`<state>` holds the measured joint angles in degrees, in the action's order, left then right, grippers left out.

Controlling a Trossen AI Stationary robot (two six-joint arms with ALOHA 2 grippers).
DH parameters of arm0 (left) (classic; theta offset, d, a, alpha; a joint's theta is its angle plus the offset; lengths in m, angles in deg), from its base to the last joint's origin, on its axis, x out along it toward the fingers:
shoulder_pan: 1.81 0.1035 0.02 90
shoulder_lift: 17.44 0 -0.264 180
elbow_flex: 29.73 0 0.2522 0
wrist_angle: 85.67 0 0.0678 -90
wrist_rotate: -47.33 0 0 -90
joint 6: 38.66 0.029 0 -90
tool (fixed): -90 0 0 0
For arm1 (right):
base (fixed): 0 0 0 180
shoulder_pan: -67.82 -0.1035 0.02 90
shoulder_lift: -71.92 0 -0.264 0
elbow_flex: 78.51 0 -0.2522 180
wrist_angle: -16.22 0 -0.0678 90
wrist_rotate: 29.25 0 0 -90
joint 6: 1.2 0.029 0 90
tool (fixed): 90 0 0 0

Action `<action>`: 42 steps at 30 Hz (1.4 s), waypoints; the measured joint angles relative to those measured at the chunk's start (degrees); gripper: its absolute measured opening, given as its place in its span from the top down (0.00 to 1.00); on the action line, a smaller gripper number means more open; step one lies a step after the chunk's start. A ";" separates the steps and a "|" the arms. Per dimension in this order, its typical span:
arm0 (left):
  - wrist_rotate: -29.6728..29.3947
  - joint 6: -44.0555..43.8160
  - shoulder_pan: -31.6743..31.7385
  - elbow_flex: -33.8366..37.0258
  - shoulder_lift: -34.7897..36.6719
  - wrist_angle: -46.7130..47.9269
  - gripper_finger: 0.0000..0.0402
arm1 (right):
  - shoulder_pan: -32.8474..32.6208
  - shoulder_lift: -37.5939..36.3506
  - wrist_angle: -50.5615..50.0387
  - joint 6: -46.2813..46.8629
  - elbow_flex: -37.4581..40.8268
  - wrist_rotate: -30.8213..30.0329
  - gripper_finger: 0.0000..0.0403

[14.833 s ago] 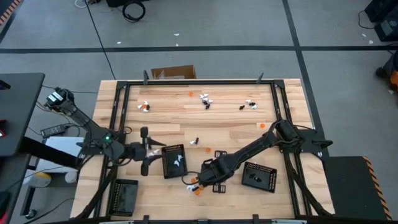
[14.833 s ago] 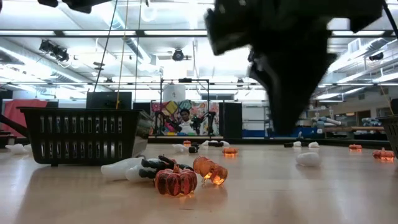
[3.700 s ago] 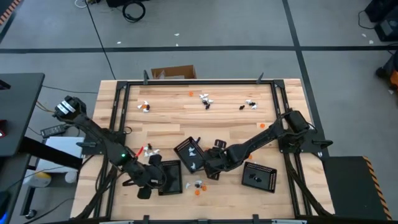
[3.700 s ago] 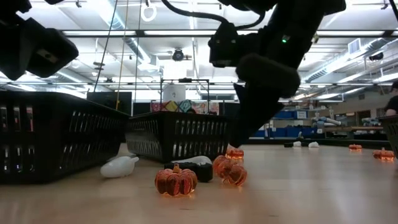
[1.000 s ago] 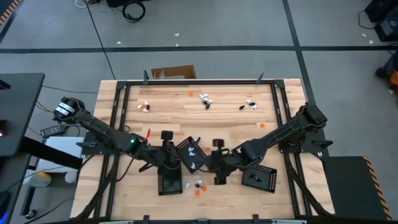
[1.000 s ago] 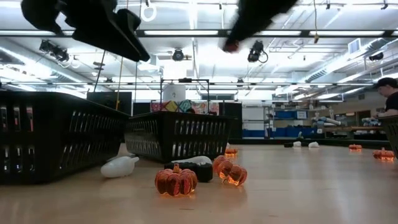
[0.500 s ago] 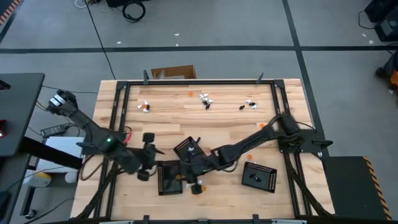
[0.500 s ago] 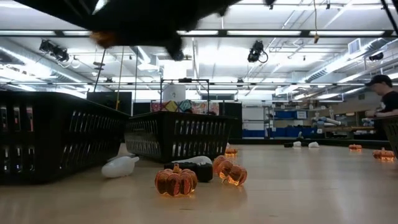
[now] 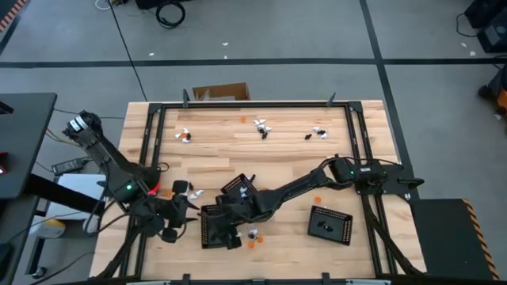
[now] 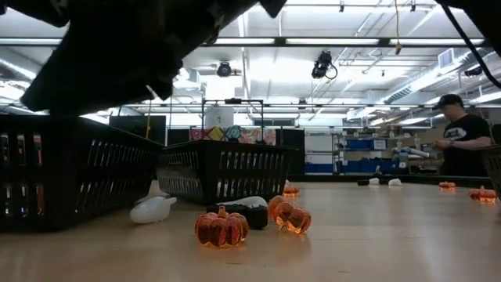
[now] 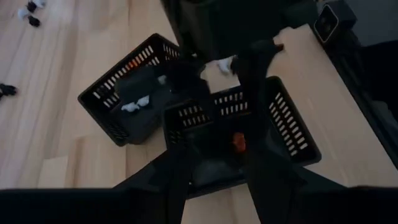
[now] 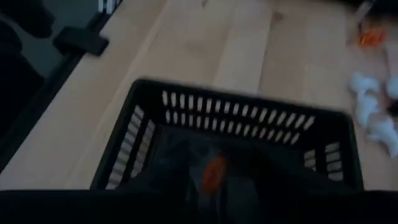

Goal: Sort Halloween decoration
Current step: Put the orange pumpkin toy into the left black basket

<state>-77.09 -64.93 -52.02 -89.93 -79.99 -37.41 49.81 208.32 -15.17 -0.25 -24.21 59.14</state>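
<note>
The right gripper (image 9: 224, 227) is being held over a black slotted plastic tray (image 9: 212, 226) near the table's front edge, with a small orange toy piece (image 12: 214, 172) lying, it seems, inside that tray between the blurred fingers; those fingers are apart. The left gripper (image 9: 176, 219) is being held just left of that tray, fingers spread and empty. More orange pumpkin pieces (image 10: 221, 228) are lying on the light wooden table (image 9: 293, 150).

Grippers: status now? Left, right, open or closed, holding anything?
Left gripper: open, holding nothing.
Right gripper: above the black tray; open.
</note>
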 joint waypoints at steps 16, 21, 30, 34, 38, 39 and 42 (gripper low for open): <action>-1.85 -4.27 -2.51 -0.01 -2.00 -3.02 0.61 | -11.36 -5.83 -24.64 14.77 -0.71 -7.59 0.44; -1.92 -3.33 -2.52 0.00 -2.00 -3.41 0.61 | -13.97 -5.56 -27.78 23.40 3.60 -14.41 0.44; -1.98 -2.47 -2.48 0.00 -2.02 -3.46 0.61 | -15.51 -5.90 -22.54 32.43 12.73 -20.51 0.40; -1.98 -1.50 -2.48 0.00 -2.01 -3.39 0.61 | -15.41 -5.91 -17.10 34.09 16.08 -20.11 0.37; -1.98 -1.43 -2.46 0.00 -2.02 -3.38 0.61 | -15.53 -6.31 -15.49 36.86 18.24 -20.23 0.37; -1.96 -1.43 -2.46 -0.02 -2.02 -3.36 0.61 | -15.61 -6.34 -15.36 37.18 18.48 -20.26 0.37; -1.98 -1.44 -2.48 0.00 -2.02 -3.37 0.61 | -16.00 -6.34 -15.46 37.26 18.57 -20.44 0.38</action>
<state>-79.07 -66.38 -54.50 -89.93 -82.01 -40.78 33.81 201.98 -30.63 37.01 -5.65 38.70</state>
